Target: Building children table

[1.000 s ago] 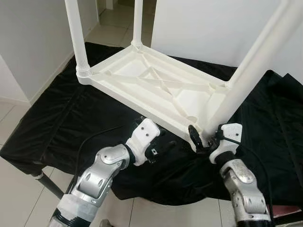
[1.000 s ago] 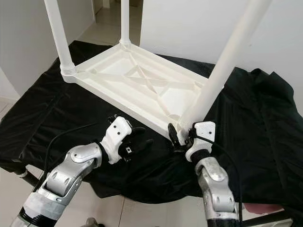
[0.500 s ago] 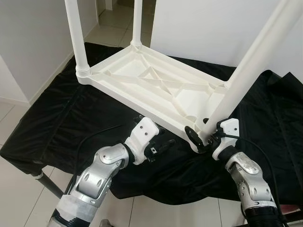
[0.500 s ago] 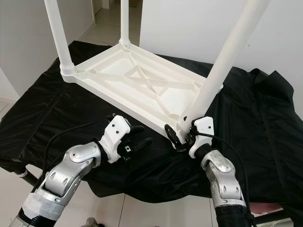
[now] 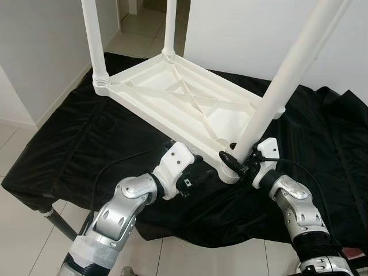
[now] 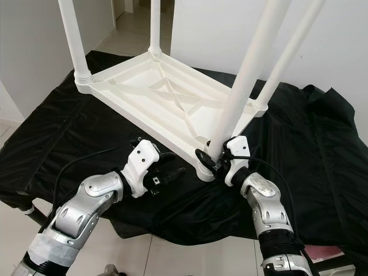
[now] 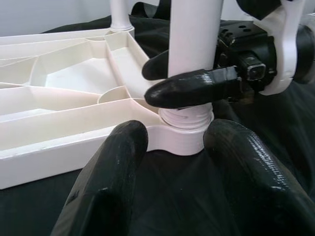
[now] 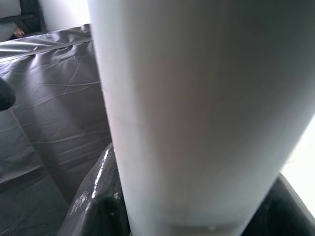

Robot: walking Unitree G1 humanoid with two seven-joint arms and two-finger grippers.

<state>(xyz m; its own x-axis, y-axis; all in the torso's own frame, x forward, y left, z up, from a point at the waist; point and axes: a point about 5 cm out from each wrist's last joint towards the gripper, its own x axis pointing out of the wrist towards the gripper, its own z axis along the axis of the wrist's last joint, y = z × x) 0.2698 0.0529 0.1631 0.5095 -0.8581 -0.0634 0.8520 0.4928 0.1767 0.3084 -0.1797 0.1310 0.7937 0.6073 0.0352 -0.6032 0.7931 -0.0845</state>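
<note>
A white plastic children's table (image 5: 172, 95) lies upside down on a black cloth (image 5: 86, 144), with legs pointing up at its corners. My right gripper (image 5: 234, 161) is shut on the near-right leg (image 5: 276, 92) just above its ribbed base, which sits in the corner socket (image 7: 184, 130). In the right wrist view that leg (image 8: 187, 113) is very close, with a black finger (image 8: 96, 206) beside it. My left gripper (image 5: 198, 178) is open and low over the cloth, just left of that corner, its fingers (image 7: 106, 187) pointing at the socket without touching it.
The cloth drapes over a low platform with a metal frame leg (image 5: 54, 221) at the near left. Tiled floor and white walls surround it. A black cable (image 5: 109, 172) runs from my left arm. Other table legs (image 5: 95, 40) rise at the far corners.
My right gripper has moved left with the near-right leg, which now stands steeper. The table's near-right corner shifted left with it. The left gripper has barely moved.
</note>
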